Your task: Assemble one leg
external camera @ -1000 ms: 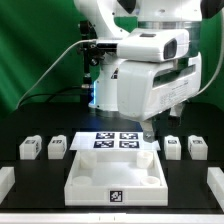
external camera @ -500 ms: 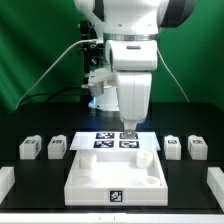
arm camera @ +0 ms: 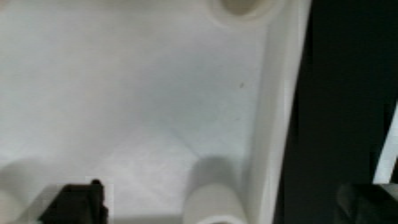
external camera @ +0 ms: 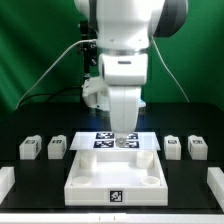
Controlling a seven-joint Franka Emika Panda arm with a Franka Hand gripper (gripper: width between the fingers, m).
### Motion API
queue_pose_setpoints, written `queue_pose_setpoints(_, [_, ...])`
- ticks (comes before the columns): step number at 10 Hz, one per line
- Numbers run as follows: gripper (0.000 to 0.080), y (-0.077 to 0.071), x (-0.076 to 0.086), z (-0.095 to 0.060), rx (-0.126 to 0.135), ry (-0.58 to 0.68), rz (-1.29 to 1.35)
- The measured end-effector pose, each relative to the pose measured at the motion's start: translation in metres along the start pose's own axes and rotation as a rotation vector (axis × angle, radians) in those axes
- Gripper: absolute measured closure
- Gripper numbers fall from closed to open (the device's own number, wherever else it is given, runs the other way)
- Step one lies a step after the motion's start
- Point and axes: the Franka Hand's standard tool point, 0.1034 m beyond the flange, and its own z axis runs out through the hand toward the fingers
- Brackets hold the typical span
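Arm, white Franka (external camera: 122,60), stands behind large white square tray-like panel (external camera: 90,182), over marker board (external camera: 88,142). Gripper (external camera: 122,138) jaws spread, empty. Nearest small white tagged cuboid leg (external camera: 172,146) lies well apart, toward exterior view's right, on black table (external camera: 40,172).

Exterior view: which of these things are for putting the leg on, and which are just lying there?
For the job:
- legs: four alike, one is needed
- panel
- gripper

Just lying about:
- marker board
- edge blocks
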Motion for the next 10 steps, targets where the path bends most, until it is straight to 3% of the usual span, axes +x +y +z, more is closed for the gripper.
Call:
queue_pose_setpoints(1, [0.015, -0.011, -0.006, 0.021, 0.001, 0.01, 0.016])
queue_pose_setpoints(2, [0.015, -0.01, -0.007, 0.038, -0.01, 0.019, 0.027])
queue_pose_setpoints(5, [0.0169, -0.009, -0.007, 0.043, -0.005, 0.022, 0.036])
queue_pose_setpoints(6, [0.0364, -0.009, -0.007, 0.043, -0.004, 0.022, 0.037])
queue_pose_setpoints(7, [0.0364, -0.009, -0.007, 0.043, -0.004, 0.022, 0.037])
queue_pose_setpoints(8, [0.0578, -0.009, -0.007, 0.043, -0.004, 0.022, 0.037])
queue_pose_setpoints(9, [0.0578, -0.009, -0.007, 0.043, -0.004, 0.022, 0.037])
queue_pose_setpoints(10, [0.0736, -0.008, -0.007, 0.042, -0.01, 0.021, 0.037])
